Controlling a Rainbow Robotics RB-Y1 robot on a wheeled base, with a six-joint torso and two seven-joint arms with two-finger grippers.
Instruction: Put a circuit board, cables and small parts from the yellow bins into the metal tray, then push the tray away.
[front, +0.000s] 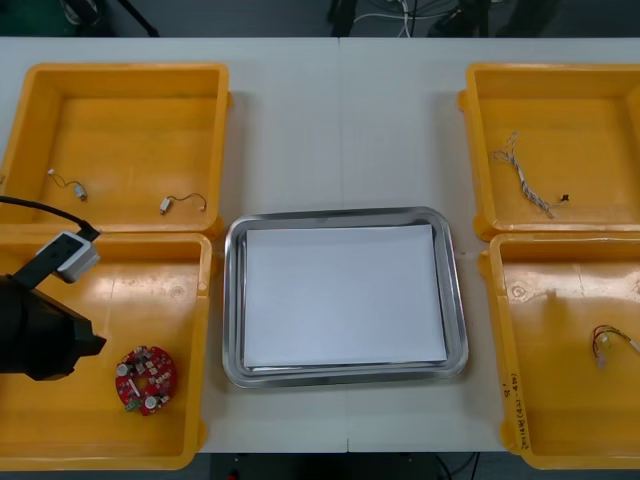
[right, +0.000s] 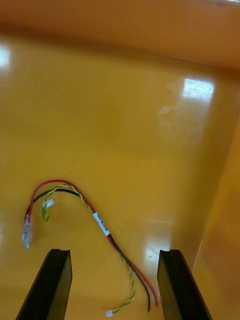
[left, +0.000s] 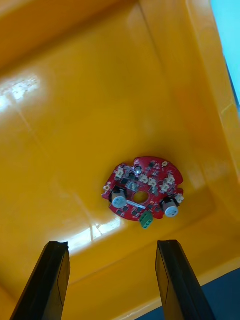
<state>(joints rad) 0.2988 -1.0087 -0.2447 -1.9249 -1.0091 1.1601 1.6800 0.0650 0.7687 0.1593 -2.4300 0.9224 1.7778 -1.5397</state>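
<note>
I read left tool (left: 111, 245) wide over red board (left: 142, 192) in near left bin (front: 150, 300) | right tool (right: 115, 252) wide over red-yellow cable (right: 100, 222) in near right bin (front: 560, 340) | tray (front: 232, 300) between them on counter (front: 340, 120), white inside

Workplace reading as an electronics lab or robot workshop. Light counter (front: 340, 120) carrying yellow bins (front: 120, 130) holding sorted parts: a round red circuit board (front: 146, 379), loose cables (front: 525, 175). Metal tray (front: 232, 300) sitting between them. Cords (front: 405, 18) trailing over dark floor (front: 250, 15) beyond.
</note>
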